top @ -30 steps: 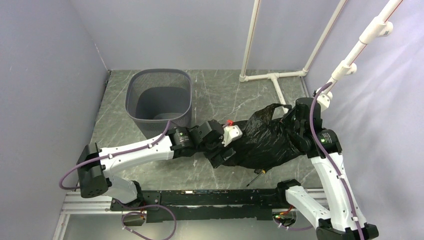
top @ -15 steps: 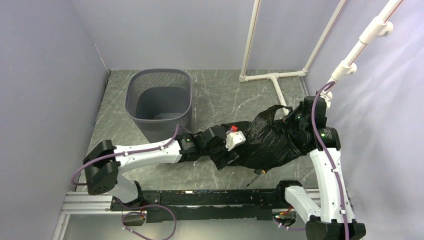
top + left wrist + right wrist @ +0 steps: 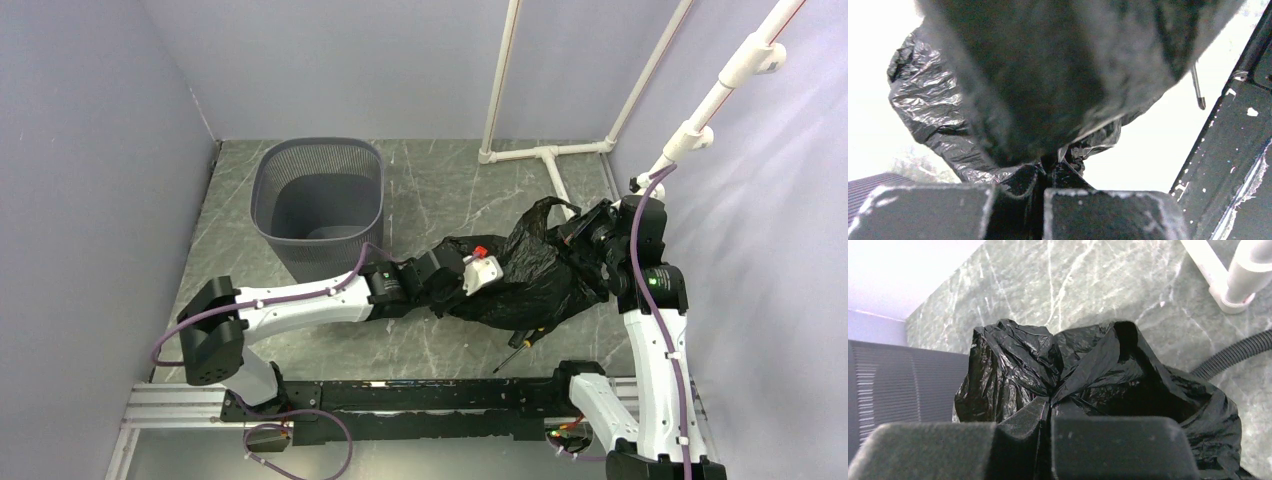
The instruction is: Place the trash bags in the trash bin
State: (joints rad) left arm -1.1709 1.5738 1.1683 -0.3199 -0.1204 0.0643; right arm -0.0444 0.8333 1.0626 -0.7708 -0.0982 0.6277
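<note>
A wrinkly black trash bag (image 3: 530, 278) lies bunched on the marble floor between my two arms. My left gripper (image 3: 455, 298) is at the bag's left end, shut on a fold of the film (image 3: 1048, 167). At the bag's right end my right gripper (image 3: 582, 250) is shut on a gathered pleat of it (image 3: 1049, 402), and the film bulges up beyond the jaws (image 3: 1013, 360). The grey mesh trash bin (image 3: 310, 258) stands upright to the left, behind my left forearm. Its ribbed wall (image 3: 898, 380) fills the left edge of the right wrist view.
A screwdriver (image 3: 515, 352) lies on the floor in front of the bag, close to the black front rail (image 3: 430, 395). A ribbed black hose (image 3: 1233, 357) runs along the floor to the bag's right. White pipes (image 3: 545, 152) stand at the back right, and walls close in on both sides.
My left gripper, open a second ago, has reached right and shut on the bag's left end. My right gripper has kept hold of the bag's other end.
</note>
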